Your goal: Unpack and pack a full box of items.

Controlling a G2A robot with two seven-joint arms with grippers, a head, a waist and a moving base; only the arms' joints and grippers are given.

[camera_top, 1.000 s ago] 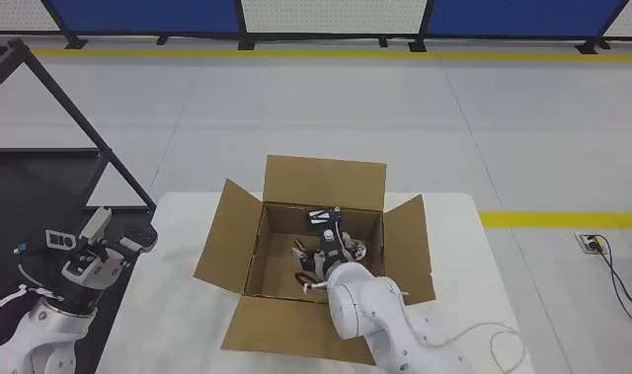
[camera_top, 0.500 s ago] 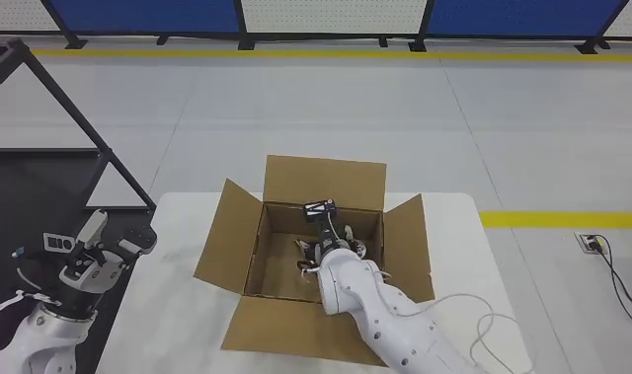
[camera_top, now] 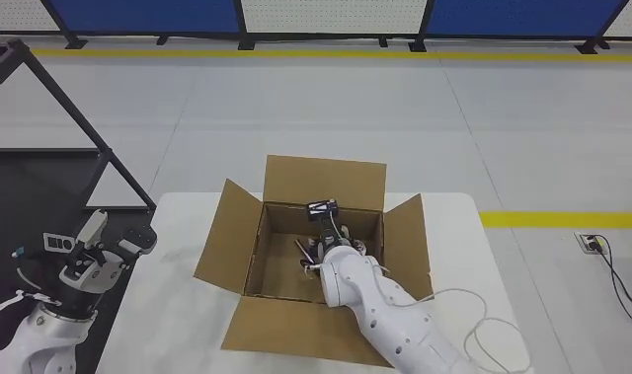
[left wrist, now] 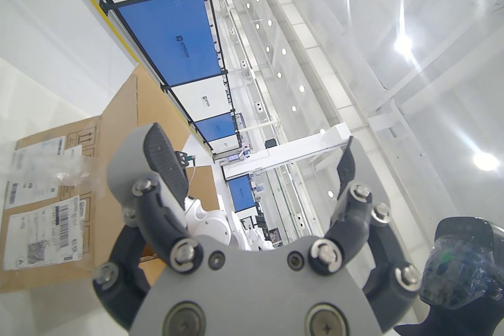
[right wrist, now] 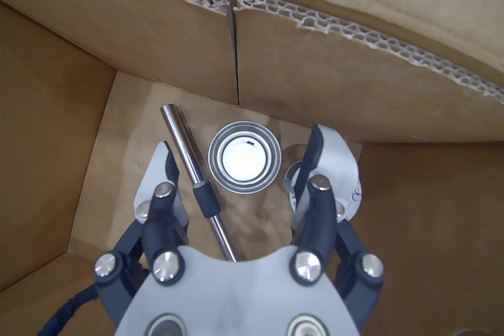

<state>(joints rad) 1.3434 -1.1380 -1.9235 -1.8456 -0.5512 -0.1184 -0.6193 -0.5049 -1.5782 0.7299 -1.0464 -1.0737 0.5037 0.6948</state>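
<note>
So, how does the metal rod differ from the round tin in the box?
The rod is long and thin with a black sleeve; the tin is round with a white centre. The rod lies flat; the tin faces upward. Both are shiny metal on the box floor.

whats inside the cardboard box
Inside the brown cardboard box: a shiny metal rod with black sleeve, a round metal tin, and a small metal piece half hidden behind the right gripper.

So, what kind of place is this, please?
Probably a robot test hall or lab, not a home: blue and white partition panels fence the area, a yellow line marks the pale floor, and an open cardboard box stands on a white table.
</note>
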